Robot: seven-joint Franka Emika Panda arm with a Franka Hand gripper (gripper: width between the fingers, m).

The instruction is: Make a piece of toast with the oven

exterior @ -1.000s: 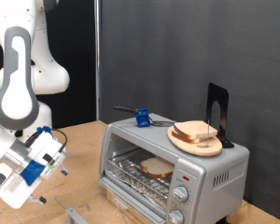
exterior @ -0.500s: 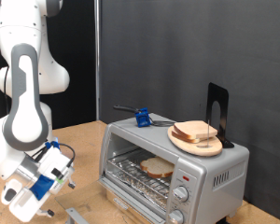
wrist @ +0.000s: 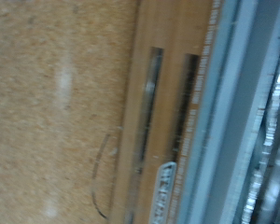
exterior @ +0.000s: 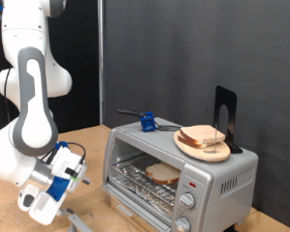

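- The gripper (exterior: 50, 184) hangs low at the exterior view's bottom left, beside the oven (exterior: 181, 174); its fingers are wide apart.
- The wrist view is blurred.
- One piece of toast (exterior: 163, 174) lies inside on the rack.
- A plate (exterior: 202, 144) on the oven's top holds a stack of slices.

One oven (exterior: 179, 172) stands just beside the single gripper (exterior: 56, 181), with one piece of toast (exterior: 163, 174) on its one wire rack (exterior: 145, 179). Farther off, on top: one wooden plate (exterior: 204, 148) stacked with about two slices (exterior: 205, 136), one black stand (exterior: 225, 118), one blue clip (exterior: 146, 122). Two knobs (exterior: 187, 204) show.
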